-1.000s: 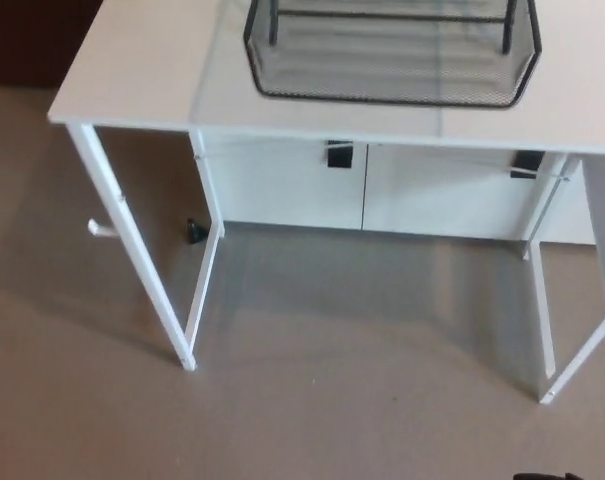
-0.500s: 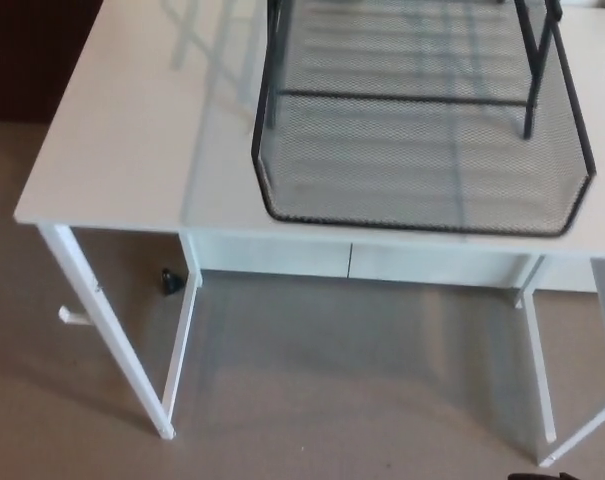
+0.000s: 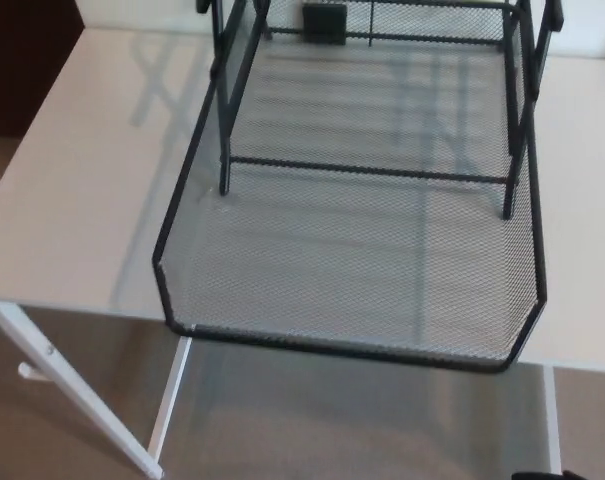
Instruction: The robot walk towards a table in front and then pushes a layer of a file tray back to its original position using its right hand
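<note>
A black wire-mesh file tray (image 3: 523, 110) stands on the white table (image 3: 72, 200). Its bottom layer (image 3: 352, 270) is drawn out toward me, and its front rim (image 3: 332, 346) juts a little past the table's front edge. The upright posts of the frame rise over the rear half of that layer. Neither hand shows. Only a thin black sliver of the robot (image 3: 547, 476) peeks in at the bottom right edge, too small to tell what part it is.
A white table leg (image 3: 72, 400) slants down at the lower left, and another leg (image 3: 168, 410) stands beside it. Beige carpet (image 3: 332, 430) lies under the table. A small dark plate (image 3: 324, 20) sits at the back of the tray.
The whole picture has shifted: the camera has come closer and now looks down on the tabletop. The tray fills much more of the view. The drawn-out layer has slid toward me on the table.
</note>
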Controlling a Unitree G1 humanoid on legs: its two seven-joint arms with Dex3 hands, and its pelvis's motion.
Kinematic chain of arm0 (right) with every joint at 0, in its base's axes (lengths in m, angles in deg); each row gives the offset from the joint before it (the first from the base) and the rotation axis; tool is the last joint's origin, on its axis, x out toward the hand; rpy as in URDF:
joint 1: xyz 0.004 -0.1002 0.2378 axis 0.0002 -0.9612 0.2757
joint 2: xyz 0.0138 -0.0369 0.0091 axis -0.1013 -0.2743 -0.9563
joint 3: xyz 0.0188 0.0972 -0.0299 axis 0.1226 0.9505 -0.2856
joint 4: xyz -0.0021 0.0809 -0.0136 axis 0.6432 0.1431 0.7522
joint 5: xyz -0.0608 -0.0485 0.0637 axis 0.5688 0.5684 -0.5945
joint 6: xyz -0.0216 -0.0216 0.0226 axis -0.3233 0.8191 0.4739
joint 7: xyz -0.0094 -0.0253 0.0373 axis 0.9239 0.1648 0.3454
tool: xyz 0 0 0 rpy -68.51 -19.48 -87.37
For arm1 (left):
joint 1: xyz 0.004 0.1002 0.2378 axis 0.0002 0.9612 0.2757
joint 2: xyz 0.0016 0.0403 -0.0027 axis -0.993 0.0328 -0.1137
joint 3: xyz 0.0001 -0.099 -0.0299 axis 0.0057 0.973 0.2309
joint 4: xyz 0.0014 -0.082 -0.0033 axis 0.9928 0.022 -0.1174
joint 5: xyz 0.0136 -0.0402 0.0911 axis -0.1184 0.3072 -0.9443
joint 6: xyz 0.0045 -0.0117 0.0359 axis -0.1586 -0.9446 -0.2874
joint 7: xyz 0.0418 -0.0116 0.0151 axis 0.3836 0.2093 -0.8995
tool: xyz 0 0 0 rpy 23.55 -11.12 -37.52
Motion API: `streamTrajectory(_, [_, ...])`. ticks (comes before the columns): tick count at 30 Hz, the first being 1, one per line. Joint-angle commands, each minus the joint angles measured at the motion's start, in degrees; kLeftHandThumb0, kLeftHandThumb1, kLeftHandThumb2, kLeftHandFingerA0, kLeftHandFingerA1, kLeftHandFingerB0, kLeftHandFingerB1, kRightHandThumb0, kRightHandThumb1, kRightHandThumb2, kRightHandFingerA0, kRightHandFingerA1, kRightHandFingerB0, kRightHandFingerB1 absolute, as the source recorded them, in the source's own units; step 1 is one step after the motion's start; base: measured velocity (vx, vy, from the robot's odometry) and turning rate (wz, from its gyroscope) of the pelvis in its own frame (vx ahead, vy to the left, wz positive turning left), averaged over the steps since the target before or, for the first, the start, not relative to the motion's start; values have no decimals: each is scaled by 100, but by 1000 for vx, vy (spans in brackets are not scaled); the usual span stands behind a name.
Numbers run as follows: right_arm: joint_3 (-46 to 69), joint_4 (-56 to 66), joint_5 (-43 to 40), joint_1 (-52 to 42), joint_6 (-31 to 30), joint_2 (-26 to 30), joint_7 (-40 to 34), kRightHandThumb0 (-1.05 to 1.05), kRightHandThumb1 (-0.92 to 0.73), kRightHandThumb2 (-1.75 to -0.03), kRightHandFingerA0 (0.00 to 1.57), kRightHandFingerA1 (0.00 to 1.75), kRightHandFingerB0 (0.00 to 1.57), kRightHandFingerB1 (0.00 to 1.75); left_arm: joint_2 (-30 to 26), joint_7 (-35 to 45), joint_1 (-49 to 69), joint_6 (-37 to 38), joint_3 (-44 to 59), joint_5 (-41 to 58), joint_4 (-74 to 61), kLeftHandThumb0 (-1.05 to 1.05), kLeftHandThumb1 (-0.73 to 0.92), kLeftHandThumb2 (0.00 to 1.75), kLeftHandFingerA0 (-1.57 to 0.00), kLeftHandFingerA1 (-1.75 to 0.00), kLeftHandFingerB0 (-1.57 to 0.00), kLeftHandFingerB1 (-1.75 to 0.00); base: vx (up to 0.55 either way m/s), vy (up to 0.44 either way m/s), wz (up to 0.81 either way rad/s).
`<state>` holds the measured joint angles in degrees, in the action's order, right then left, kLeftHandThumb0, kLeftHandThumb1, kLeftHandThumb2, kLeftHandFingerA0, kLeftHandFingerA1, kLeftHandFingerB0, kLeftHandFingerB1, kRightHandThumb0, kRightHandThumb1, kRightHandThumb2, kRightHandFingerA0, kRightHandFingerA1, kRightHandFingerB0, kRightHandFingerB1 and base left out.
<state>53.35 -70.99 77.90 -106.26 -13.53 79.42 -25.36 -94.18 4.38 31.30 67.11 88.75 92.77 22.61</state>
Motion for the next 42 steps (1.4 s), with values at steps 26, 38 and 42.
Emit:
streamTrajectory(26, [-148, 187, 196, 11, -55, 26, -133, -6, -41, -85, 46, 63, 26, 54, -196, -116, 38, -45, 18, -190, -329, -16, 51, 55, -69, -44, -45, -38, 69, 5, 4])
streamTrajectory(38, [-349, 1247, 341, -832, 16, 138, -155, -10, -40, -85, 48, 64, 27, 55, -229, -43, 107, -8, 61, -143, -371, -17, 51, 55, -70, -44, -45, -38, 12, 156, 0])
streamTrajectory(42, [-293, 1402, 246, -1029, 26, 175, -83, -9, -40, -85, 48, 64, 27, 55, -232, 10, 48, 40, 67, -107, -239, -16, 52, 55, -68, -43, -45, -38, 23, 102, 13])
